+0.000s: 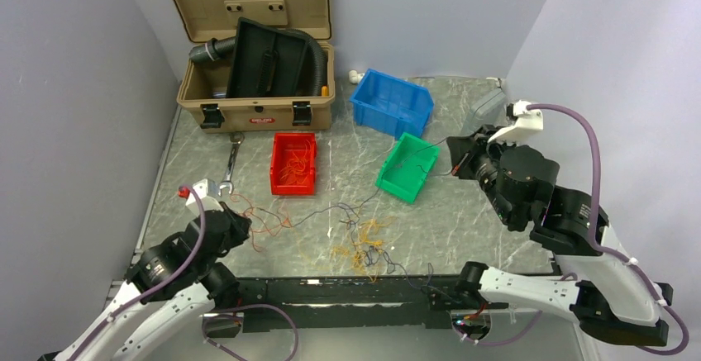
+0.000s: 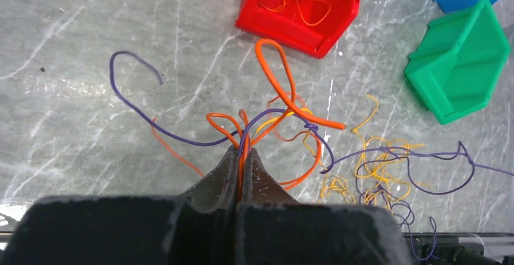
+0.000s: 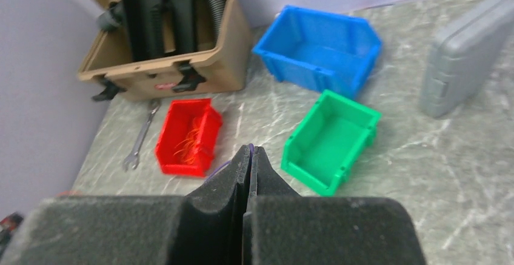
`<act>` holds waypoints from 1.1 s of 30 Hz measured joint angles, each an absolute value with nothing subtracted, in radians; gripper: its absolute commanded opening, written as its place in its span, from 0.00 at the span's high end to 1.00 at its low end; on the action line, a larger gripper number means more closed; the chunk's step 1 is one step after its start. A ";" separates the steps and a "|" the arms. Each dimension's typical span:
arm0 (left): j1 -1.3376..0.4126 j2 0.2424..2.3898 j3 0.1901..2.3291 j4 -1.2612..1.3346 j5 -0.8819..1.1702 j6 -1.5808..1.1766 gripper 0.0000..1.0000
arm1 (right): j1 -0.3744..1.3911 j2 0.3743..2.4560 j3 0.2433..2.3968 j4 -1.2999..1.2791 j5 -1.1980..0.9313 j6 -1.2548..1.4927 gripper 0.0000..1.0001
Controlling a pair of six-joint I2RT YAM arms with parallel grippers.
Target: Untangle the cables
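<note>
The cables are thin orange, yellow and purple wires. A loose tangle lies near the table's front edge and also shows in the left wrist view. My left gripper is shut on orange wires and a purple wire, which fan out from its tips. A thin purple wire runs across the table toward my right gripper. That gripper is raised beside the green bin and is shut on the purple wire, which peeks out at its tips.
A red bin holding orange wires, a green bin and a blue bin stand mid-table. An open tan case with a black hose is at the back. A wrench lies left of the red bin. A grey case lies at the far right.
</note>
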State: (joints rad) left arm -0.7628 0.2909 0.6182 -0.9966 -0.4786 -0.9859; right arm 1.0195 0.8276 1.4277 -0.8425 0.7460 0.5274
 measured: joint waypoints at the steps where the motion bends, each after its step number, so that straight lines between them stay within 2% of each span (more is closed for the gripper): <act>1: -0.763 0.290 0.628 -1.002 -0.490 -0.988 1.00 | 1.020 0.829 1.438 -0.859 0.777 0.535 1.00; 6: -0.763 0.339 0.691 -1.124 -0.577 -1.082 1.00 | 1.020 0.845 1.483 -0.921 0.913 0.567 1.00; 11: -0.763 0.371 0.769 -1.375 -0.709 -1.386 1.00 | 1.020 0.835 1.542 -1.059 1.110 0.734 1.00; 14: -0.763 0.338 0.770 -1.452 -0.761 -1.477 1.00 | 1.020 0.789 1.536 -1.114 1.209 0.809 1.00; 16: -0.763 0.309 0.770 -1.444 -0.784 -1.460 1.00 | 1.020 0.731 1.500 -1.082 1.245 0.778 1.00; 18: -0.763 0.295 0.767 -1.404 -0.790 -1.405 0.95 | 1.019 0.677 1.457 -1.019 1.246 0.714 1.00; 22: -0.763 0.310 0.748 -1.219 -0.738 -1.152 0.88 | 1.018 0.642 1.388 -0.867 1.115 0.567 1.00; 24: -0.763 0.337 0.743 -1.113 -0.671 -1.014 0.78 | 1.018 0.662 1.370 -0.831 1.029 0.524 1.00; 25: -0.763 0.358 0.743 -1.063 -0.631 -0.947 0.62 | 1.018 0.686 1.368 -0.823 0.979 0.506 1.00; 26: -0.763 0.389 0.743 -1.005 -0.579 -0.872 0.32 | 1.017 0.722 1.369 -0.814 0.925 0.489 1.00; 29: -0.763 0.476 0.743 -0.900 -0.458 -0.732 0.03 | 1.017 0.838 1.370 -0.807 0.817 0.472 1.00; 33: -0.763 0.540 0.726 -0.769 -0.281 -0.598 0.01 | 1.018 0.941 1.365 -0.794 0.699 0.453 1.00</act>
